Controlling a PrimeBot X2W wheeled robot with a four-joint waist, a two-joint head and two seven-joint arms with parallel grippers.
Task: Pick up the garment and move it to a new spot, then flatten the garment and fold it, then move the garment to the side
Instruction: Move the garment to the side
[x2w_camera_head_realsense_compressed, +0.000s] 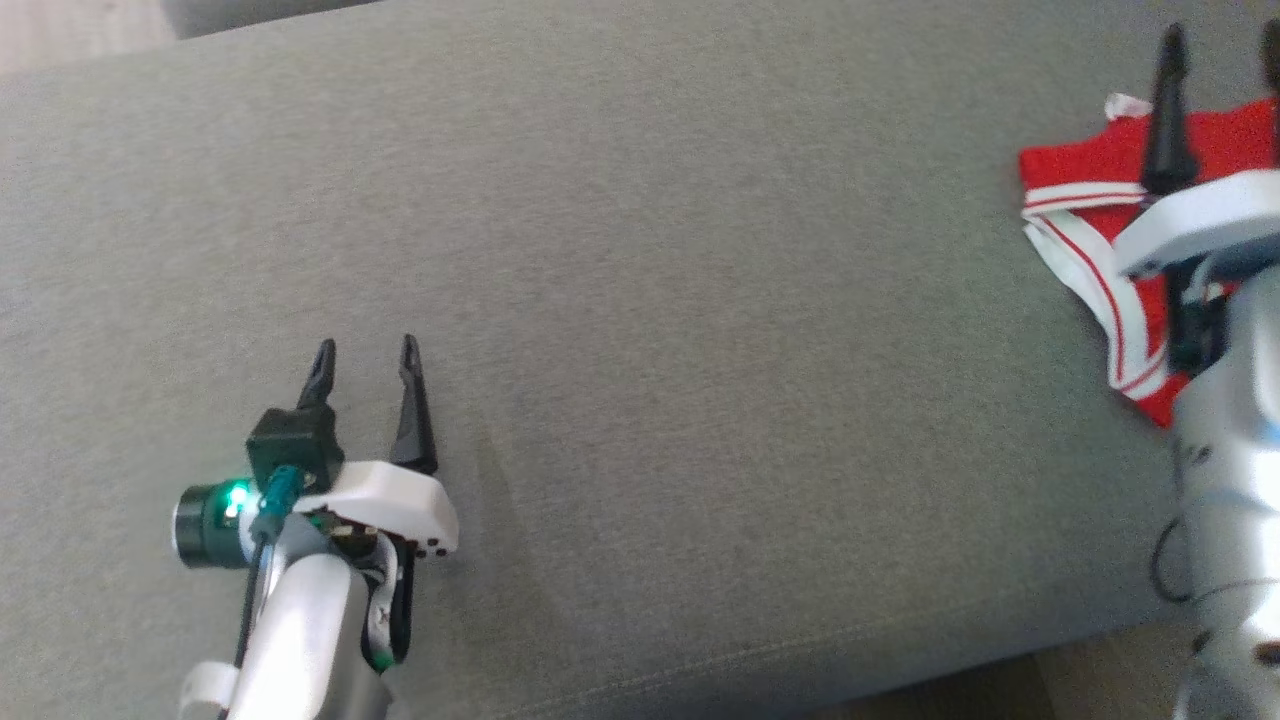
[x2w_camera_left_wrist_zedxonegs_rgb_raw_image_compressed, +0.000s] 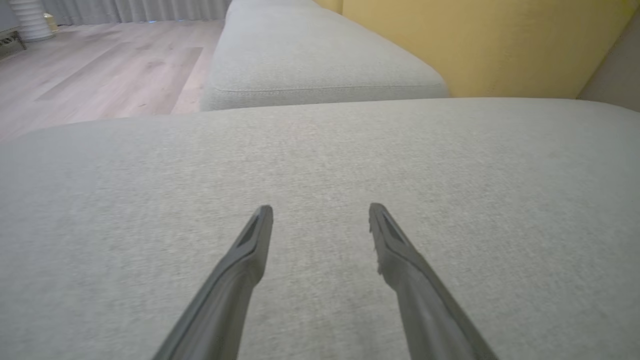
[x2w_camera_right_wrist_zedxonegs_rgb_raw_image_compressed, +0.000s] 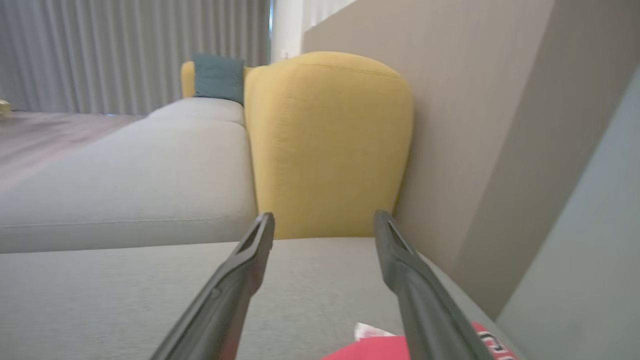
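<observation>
The garment (x2w_camera_head_realsense_compressed: 1075, 190) is red with white-and-red striped trim. It lies folded into a small bundle at the far right of the grey sofa cushion (x2w_camera_head_realsense_compressed: 700, 300). My right gripper (x2w_camera_head_realsense_compressed: 1221, 45) hovers over it, fingers spread and holding nothing. In the right wrist view that gripper (x2w_camera_right_wrist_zedxonegs_rgb_raw_image_compressed: 324, 220) stands open, with a red corner of the garment (x2w_camera_right_wrist_zedxonegs_rgb_raw_image_compressed: 370, 347) below and between the fingers. My left gripper (x2w_camera_head_realsense_compressed: 365, 350) is open and holds nothing, low over the cushion at the lower left, far from the garment. The left wrist view shows it (x2w_camera_left_wrist_zedxonegs_rgb_raw_image_compressed: 321, 211) above bare grey fabric.
A yellow backrest (x2w_camera_right_wrist_zedxonegs_rgb_raw_image_compressed: 325, 145) and a beige wall (x2w_camera_right_wrist_zedxonegs_rgb_raw_image_compressed: 475, 125) stand beyond the right gripper. A second grey cushion (x2w_camera_left_wrist_zedxonegs_rgb_raw_image_compressed: 310, 55) continues past a seam. Wooden floor (x2w_camera_left_wrist_zedxonegs_rgb_raw_image_compressed: 100, 65) lies beside the sofa. The cushion's front edge (x2w_camera_head_realsense_compressed: 800, 660) runs along the bottom.
</observation>
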